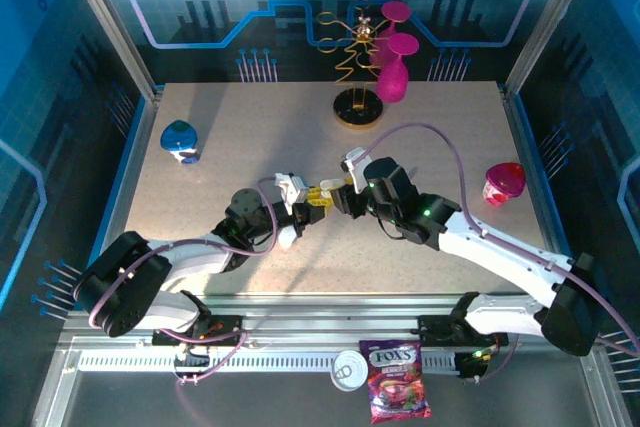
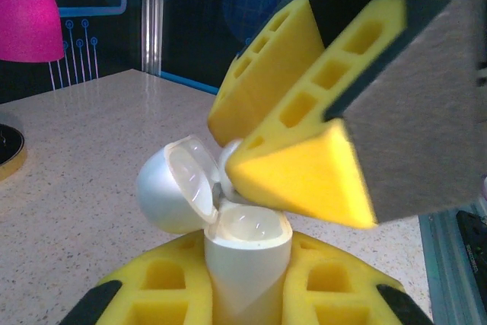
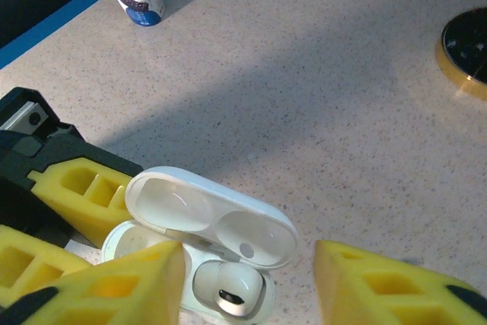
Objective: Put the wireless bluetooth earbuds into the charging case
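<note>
We see the small white pill-shaped plastic charging case near the middle of the speckled beige table, its flip lid swung open. One tiny white plastic earbud sits in a well of the case. The left gripper pinches the case's body between its yellow foam fingers. The right gripper hangs just over the case, its yellow fingers spread to either side of the earbud. A blue-capped little bottle stands well apart, far left.

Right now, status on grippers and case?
Left gripper shut on open case. Right gripper open over it. One earbud in case. Nothing blocking.
</note>
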